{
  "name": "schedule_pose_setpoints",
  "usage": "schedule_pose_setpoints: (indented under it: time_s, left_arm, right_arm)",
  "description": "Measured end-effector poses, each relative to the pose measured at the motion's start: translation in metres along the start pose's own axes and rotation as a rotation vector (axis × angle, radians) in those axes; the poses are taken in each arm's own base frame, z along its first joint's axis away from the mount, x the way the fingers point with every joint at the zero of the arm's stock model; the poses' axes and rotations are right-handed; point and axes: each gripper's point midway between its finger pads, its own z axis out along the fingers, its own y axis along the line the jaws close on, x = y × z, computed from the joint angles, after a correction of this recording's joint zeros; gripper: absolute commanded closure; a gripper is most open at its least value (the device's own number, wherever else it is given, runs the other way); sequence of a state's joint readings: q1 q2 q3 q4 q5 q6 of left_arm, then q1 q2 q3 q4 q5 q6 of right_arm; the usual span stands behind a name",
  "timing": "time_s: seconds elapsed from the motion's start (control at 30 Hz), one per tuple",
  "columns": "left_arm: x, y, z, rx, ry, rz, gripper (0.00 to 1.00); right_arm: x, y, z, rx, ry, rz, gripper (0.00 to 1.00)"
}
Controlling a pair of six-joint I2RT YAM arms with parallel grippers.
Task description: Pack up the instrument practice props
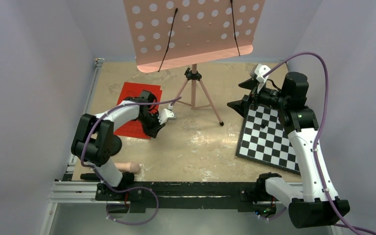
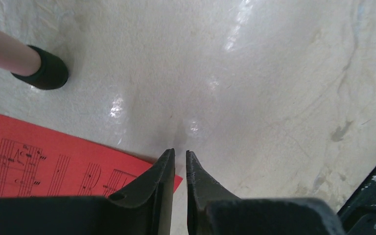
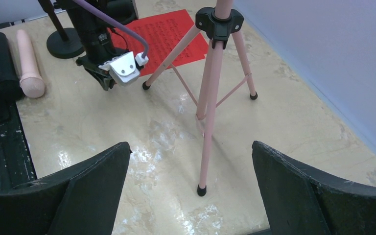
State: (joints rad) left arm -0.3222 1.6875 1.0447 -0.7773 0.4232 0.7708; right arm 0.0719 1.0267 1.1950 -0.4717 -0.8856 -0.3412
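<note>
Beige marbled tabletop [image 2: 274,98], glossy with glare, carries the red sheet-music pages [image 2: 54,161] flat against it, their near corner just under the tips of the left gripper [image 2: 180,155]. Its jaws stand almost together with only a thin slit between, and the pages' red corner shows in that slit. Paper like this is likely light, thin and floppy. Lying flush on a slick surface, it offers no edge to pinch from above. The free corner below the fingertips looks the best hold, perhaps after sliding or lifting it a little. Ahead and to the left of this gripper sits a black rubber foot [image 2: 41,73] of the pink music stand [image 3: 219,22], close to the pages' edge. That stand probably handles light but top-heavy, so the pole below its hub suits a grasp. Facing the stand's legs, the right gripper [image 3: 190,147] hangs with jaws spread wide and empty
</note>
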Motion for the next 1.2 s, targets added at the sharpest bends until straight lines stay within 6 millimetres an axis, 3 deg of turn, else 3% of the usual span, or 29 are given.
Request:
schedule_pose_setpoints:
  time_s: [0.3, 0.63, 0.77, 0.87, 1.1, 1.2]
  left_arm:
    - [0.02, 0.025, 0.001, -0.12, 0.107, 0.01, 0.81]
    - [0.013, 0.059, -0.002, -0.222, 0.154, -0.015, 0.8]
    - [0.013, 0.06, -0.003, -0.223, 0.155, -0.015, 0.8]
    - [0.01, 0.057, -0.006, -0.219, 0.129, -0.012, 0.72]
    - [-0.021, 0.026, -0.048, -0.302, -0.13, 0.111, 0.61]
    - [-0.038, 0.021, -0.056, -0.319, -0.236, 0.098, 0.6]
  right_arm:
    - [0.0, 0.0, 0.0, 0.0, 0.0, 0.001, 0.01]
    - [0.001, 0.001, -0.001, 0.002, 0.0, 0.0, 0.01]
    - [0.002, 0.003, -0.002, 0.003, -0.002, -0.002, 0.01]
    - [0.003, 0.005, -0.003, 0.004, -0.001, -0.001, 0.01]
    - [0.015, 0.0, 0.004, 0.003, -0.003, 0.014, 0.01]
    - [0.025, -0.006, 0.015, -0.006, 0.004, 0.039, 0.01]
